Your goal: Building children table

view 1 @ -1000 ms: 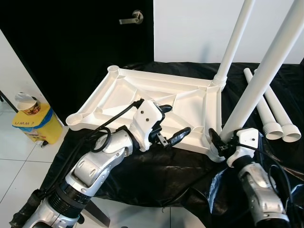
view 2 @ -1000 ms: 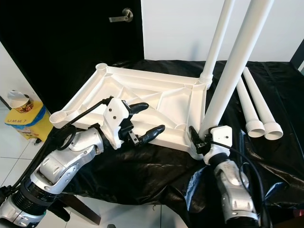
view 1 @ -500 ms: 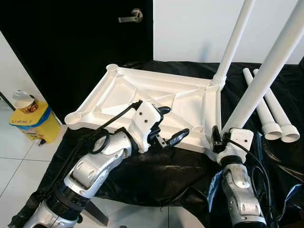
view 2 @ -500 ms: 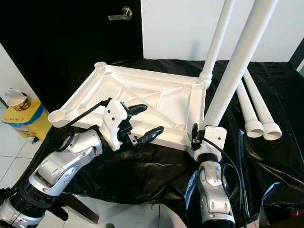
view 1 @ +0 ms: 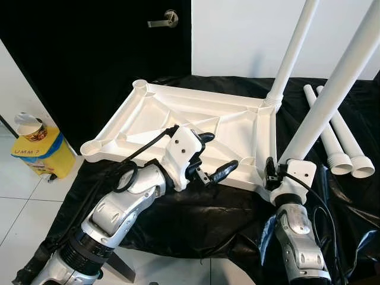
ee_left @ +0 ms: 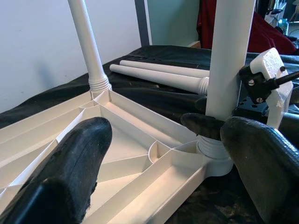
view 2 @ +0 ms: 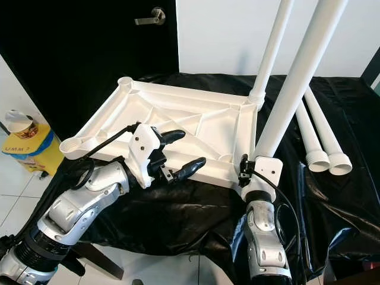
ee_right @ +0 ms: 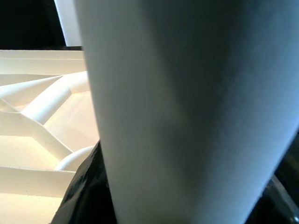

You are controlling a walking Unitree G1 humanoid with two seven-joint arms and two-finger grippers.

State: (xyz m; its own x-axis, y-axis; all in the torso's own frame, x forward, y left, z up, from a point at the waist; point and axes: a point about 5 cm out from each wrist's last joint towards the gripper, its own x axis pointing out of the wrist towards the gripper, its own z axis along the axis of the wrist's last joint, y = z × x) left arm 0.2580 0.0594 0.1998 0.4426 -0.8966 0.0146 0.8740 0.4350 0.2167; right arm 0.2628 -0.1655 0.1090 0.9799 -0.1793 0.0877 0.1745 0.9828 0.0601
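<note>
Left eye view: right tool [view 1: 274, 176] stays clenched on near leg [view 1: 332, 89]; left tool [view 1: 215, 155] still released above tabletop [view 1: 148, 113].

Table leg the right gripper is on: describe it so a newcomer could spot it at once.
Start at the upturned white tabletop on the black sheet. At its near right corner a long white leg stands in its socket, with the right gripper closed around its base. The other standing leg is at the far right corner with nothing holding it, and two more legs lie flat to the right.
</note>
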